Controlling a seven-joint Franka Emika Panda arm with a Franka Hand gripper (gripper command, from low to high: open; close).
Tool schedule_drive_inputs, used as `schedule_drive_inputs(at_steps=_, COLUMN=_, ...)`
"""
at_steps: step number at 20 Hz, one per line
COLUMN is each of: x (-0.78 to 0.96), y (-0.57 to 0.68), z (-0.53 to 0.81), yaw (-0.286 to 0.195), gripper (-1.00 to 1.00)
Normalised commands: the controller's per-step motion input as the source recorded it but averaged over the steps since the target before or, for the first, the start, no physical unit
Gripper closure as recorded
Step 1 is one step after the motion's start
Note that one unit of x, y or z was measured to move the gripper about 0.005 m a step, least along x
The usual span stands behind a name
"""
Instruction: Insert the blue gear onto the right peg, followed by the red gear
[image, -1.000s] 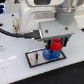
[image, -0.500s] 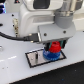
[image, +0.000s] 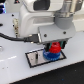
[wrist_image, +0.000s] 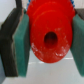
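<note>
Exterior view: the gripper (image: 53, 46) stands low over the plate (image: 33, 58), closed on the red gear (image: 54, 47). Directly beneath the red gear lies the blue gear (image: 50, 54), flat on the plate toward the exterior view's right. The right peg is hidden by the two gears; that the blue gear sits on it is a judgement from its position, not something seen. A second pin can be made out on the bare part of the plate.

Compared with the view from one second ago, the arm has come down a little: the red gear, then clearly above the blue one, now appears to touch it or sit just over it. Whether contact is made cannot be told at this resolution.

Wrist view: the red gear (wrist_image: 49, 36) fills the frame, its centre hole facing the camera, clamped between the two green pads (wrist_image: 23, 42). The hole is dark; whether the peg shows inside it cannot be told.

Meaning for the task: the first step, the blue gear on the peg, looks done. The second step is in its last phase, the red gear being lowered onto the same peg. What remains is to seat the hole fully over the pin, then let go and lift away. The risk is a slight offset of hole and pin, which would leave the red gear tilted on the blue one.
</note>
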Motion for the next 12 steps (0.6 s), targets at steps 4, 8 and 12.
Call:
schedule_drive_inputs(at_steps=4, x=-0.02, y=0.01, z=0.27, yaw=0.0, gripper=1.0)
schedule_drive_inputs(at_steps=8, x=0.1, y=-0.03, z=0.07, yaw=0.0, gripper=1.0)
schedule_drive_inputs(at_steps=12, x=0.22, y=-0.11, z=-0.03, yaw=0.0, gripper=1.0)
